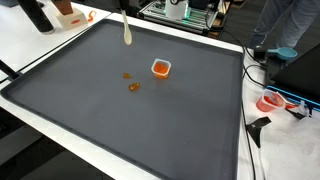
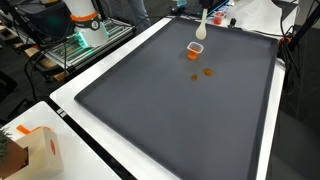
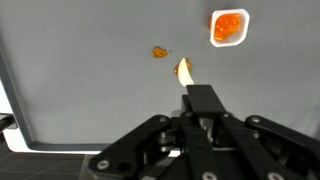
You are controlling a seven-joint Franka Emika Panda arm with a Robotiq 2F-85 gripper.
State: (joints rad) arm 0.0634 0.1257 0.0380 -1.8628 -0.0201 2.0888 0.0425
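bench: white, with a dark mat over nearly all of its top; a pale rim shows round the mat in both exterior views.
orange bits: two small pieces lying loose on the mat, near each other and left of the cup in an exterior view.
spoon: pale, hanging upright above the mat with its bowl end down. Gripped high on the handle, it has its working end free to reach the mat. In the wrist view the tip lies just beside one bit; contact cannot be told.
tool: fingers closed on the spoon handle, pointing straight down at the mat.
cup: small and white with orange contents, upright on the mat, right of the spoon and apart from it.
edges: cup and bits sit around the middle of the mat, well in from its rim; equipment and cables stand beyond.
open room: the wide near stretch of mat gives free passage, and to the left of the bits as well.
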